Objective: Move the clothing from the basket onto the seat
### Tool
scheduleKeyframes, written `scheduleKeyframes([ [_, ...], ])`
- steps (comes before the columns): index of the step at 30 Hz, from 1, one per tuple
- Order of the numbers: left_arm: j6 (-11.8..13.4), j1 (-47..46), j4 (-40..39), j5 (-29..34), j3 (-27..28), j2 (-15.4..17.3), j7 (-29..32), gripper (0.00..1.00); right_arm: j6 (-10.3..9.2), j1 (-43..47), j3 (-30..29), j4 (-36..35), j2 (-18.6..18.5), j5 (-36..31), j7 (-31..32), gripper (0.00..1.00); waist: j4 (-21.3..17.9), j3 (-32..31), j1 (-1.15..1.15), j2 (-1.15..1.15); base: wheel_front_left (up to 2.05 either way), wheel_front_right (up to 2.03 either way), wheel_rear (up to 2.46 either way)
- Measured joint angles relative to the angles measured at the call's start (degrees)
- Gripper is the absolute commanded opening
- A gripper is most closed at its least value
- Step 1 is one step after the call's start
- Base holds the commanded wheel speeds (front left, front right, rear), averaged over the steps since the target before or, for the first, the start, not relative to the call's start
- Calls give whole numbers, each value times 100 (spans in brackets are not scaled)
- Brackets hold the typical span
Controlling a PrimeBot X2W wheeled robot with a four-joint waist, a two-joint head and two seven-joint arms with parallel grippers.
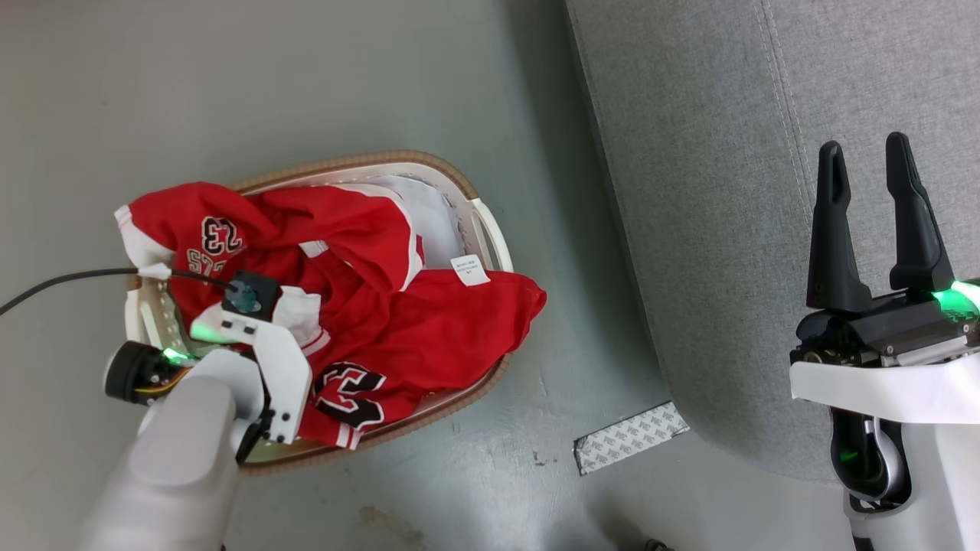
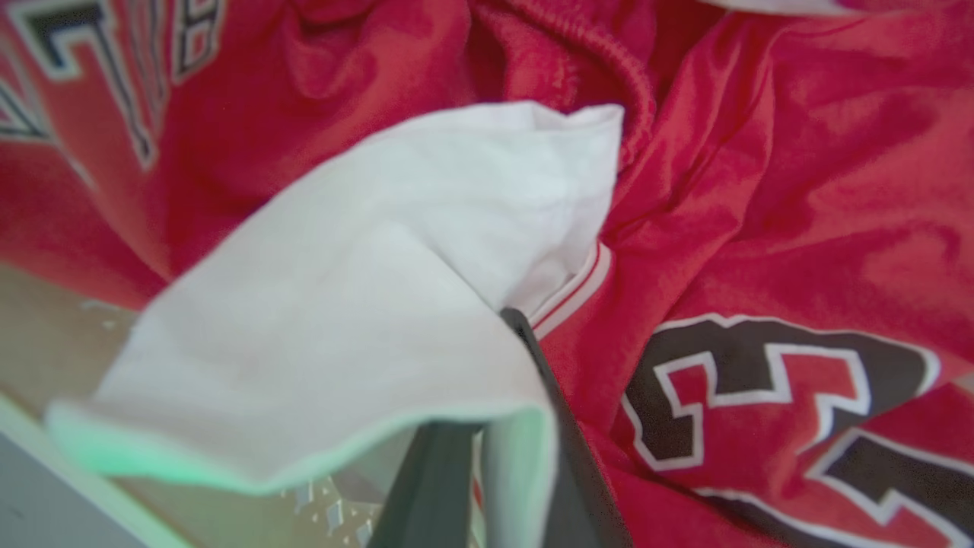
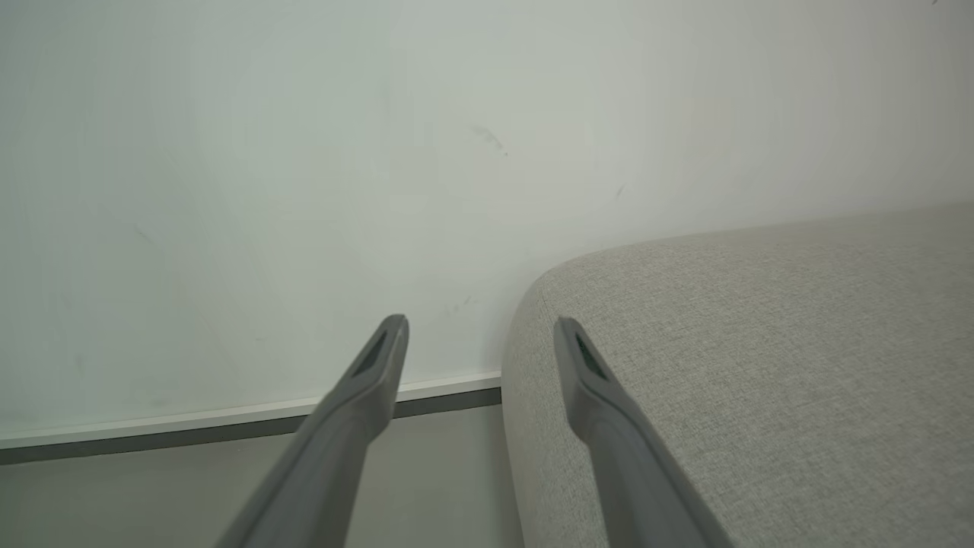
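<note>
Red clothing (image 1: 429, 329), left end effector (image 2: 494, 365) (pinching trim)

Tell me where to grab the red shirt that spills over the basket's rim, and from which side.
Pinch the shirt by its loose edge, where it hangs outside the basket, toward the sofa. Come down from the sofa side: that edge lies flat and uncovered, while the rest is tangled in the heap. The left gripper is probably nearest.

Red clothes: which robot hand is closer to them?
Left. The left gripper is down in the red clothing, pinching its white trim; the right gripper hangs open over the grey sofa seat.
</note>
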Motion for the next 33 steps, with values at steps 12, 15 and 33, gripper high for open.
scheduleKeyframes([
  [12, -162, -7, 171, -103, -192, -201, -420, 0, 0, -46, -51, 100, 1, -66, 1, 100, 83, -282, 0, 0, 0, 0, 0],
  [15, -202, 50, 230, -160, -233, -322, -605, 0, 0, -34, -55, 153, 3, -127, 0, 100, 135, -479, 0, 0, 0, 0, 0],
  [33, -283, 666, 167, -755, -412, -895, -2019, 0, 0, 464, 32, 465, -201, -608, 0, 100, 556, -2240, -1, 0, 0, 0, 0],
])
